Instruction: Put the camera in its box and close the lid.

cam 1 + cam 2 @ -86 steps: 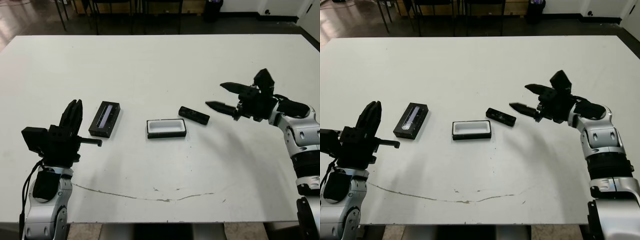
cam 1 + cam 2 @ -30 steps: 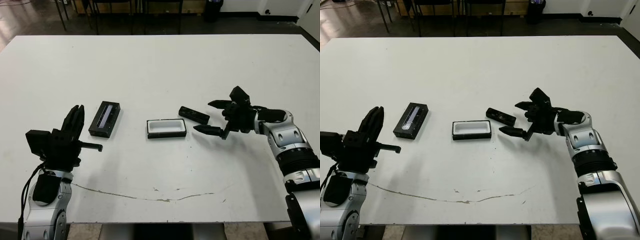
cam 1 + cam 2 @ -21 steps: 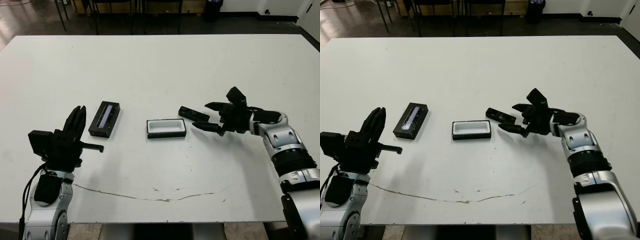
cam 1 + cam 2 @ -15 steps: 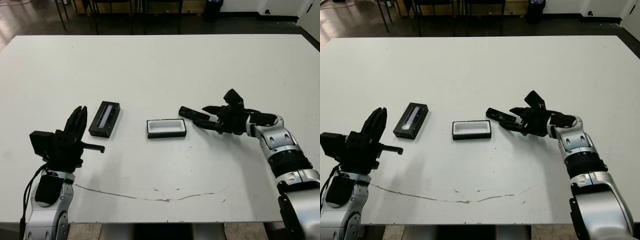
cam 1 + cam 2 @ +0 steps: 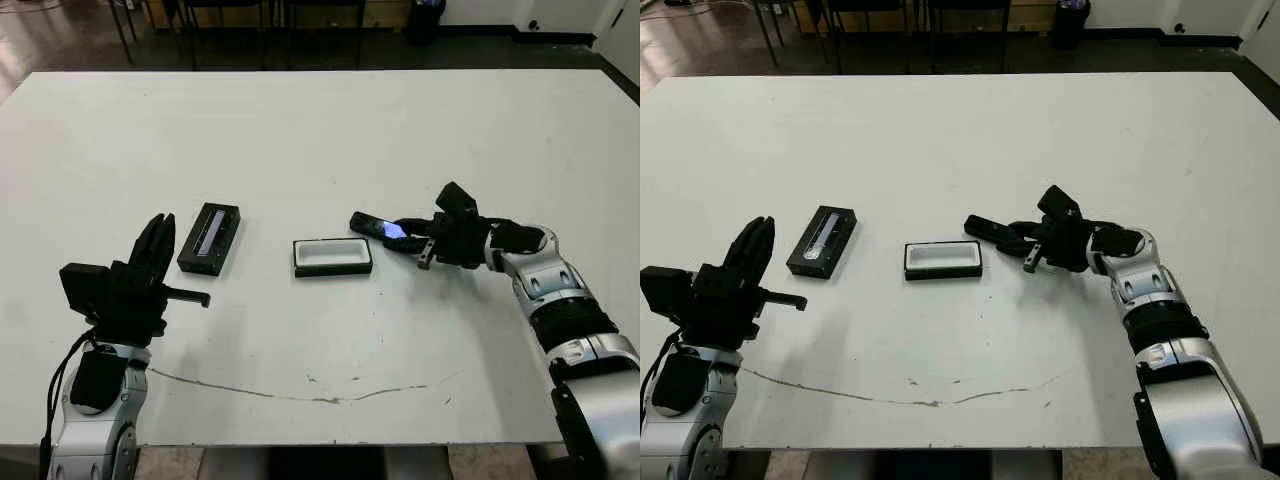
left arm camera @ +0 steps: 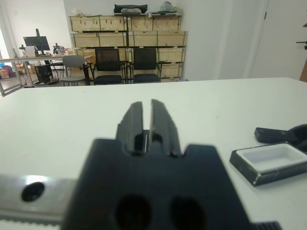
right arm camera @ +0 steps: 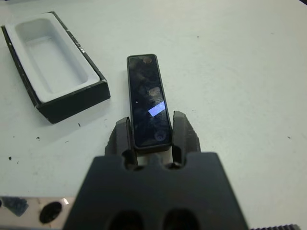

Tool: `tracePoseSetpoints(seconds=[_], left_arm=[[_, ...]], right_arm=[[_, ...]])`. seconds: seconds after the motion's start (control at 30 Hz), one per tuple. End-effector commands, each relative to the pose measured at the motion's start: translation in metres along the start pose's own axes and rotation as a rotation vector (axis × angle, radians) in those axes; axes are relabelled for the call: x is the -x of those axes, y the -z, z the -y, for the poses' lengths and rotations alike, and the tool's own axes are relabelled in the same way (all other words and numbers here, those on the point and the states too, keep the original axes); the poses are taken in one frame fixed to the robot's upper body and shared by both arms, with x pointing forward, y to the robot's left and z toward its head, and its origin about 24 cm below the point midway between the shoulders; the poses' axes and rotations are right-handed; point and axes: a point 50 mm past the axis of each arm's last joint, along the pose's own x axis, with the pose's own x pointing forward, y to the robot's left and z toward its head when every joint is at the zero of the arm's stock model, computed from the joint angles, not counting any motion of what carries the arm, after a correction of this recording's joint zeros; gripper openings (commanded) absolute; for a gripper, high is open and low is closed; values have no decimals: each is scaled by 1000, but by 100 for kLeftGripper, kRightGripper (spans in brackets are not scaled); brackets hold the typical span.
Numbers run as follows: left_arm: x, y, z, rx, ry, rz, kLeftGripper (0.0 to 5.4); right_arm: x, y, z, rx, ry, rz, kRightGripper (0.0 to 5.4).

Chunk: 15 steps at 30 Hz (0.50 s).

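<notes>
The camera (image 7: 147, 100), a slim glossy black bar, sits between the fingers (image 7: 184, 134) of my right gripper (image 5: 402, 233), which is shut on its near end. Its free end points toward the box (image 5: 333, 270), a small black tray with a white inside, a short gap to its left. I cannot tell whether the camera is off the table. The lid (image 5: 210, 237), flat and black with a glossy strip, lies further left. My left gripper (image 5: 152, 243) hovers shut near the lid, holding nothing.
A thin dark scratch line (image 5: 290, 393) runs across the table near its front edge. Beyond the far edge of the white table stand chairs (image 6: 108, 64) and shelves with wooden crates (image 6: 124, 36).
My right gripper has moved left from beside the camera and shut on its end. The camera has shifted slightly left toward the box. My left arm has barely moved.
</notes>
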Motion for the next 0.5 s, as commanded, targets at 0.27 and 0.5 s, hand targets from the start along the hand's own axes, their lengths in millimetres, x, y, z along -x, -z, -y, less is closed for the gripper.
tracePoseSetpoints(seconds=[0.27, 0.5], left_arm=[[2, 5, -2, -5, -4, -26, 0], [3, 4, -2, -2, -3, -27, 0]], right_arm=[[23, 6, 17, -151, 77, 140, 7], [36, -22, 34, -243, 97, 372, 7]])
